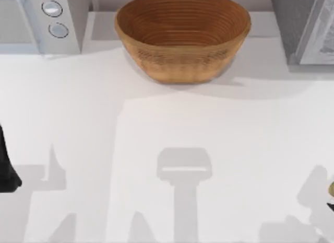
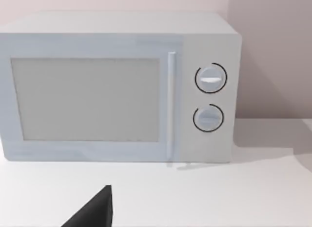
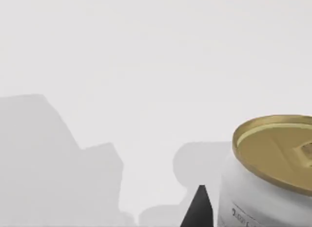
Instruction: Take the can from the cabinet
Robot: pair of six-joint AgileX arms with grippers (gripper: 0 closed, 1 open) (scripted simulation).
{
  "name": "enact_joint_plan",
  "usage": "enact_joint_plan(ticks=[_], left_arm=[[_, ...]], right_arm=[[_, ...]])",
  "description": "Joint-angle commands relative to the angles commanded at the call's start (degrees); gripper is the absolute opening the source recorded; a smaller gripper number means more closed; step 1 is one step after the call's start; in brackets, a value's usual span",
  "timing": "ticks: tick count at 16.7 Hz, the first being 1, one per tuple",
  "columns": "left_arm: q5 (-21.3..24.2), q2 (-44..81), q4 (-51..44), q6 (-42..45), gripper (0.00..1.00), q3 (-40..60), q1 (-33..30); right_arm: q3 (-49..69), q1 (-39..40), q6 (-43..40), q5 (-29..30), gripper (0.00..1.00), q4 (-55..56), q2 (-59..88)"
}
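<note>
The can (image 3: 273, 173), white-sided with a gold top, stands upright close in front of the right arm's wrist camera, and a sliver of it shows at the right edge of the desk (image 1: 167, 149) in the top view. Whether the right pincer is clenched or released cannot be told, nor the left pincer's state; the left arm (image 1: 8, 170) sits at the desk's left edge facing the microwave (image 2: 117, 85) in the far left corner. A wicker basket (image 1: 182, 36) stands at the middle of the far edge, with a grey cabinet (image 1: 305, 26) in the far right corner.

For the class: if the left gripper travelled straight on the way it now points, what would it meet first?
Most likely the microwave: the left wrist view faces its closed door squarely, with bare table between. Depth is hard to judge; the left gripper shows as one dark tip.
</note>
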Motion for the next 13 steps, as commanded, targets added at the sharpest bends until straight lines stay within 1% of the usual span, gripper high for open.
enact_joint_plan(ticks=[6, 13], left_arm=[[0.00, 0.00, 0.00, 0.00, 1.00, 0.00, 0.00], [0.00, 0.00, 0.00, 0.00, 1.00, 0.00, 0.00]], right_arm=[[7.06, -5.03, -37.49, -22.95, 0.00, -18.06, 28.37], [15.14, -12.87, -82.29, -50.20, 0.00, -39.30, 60.69]])
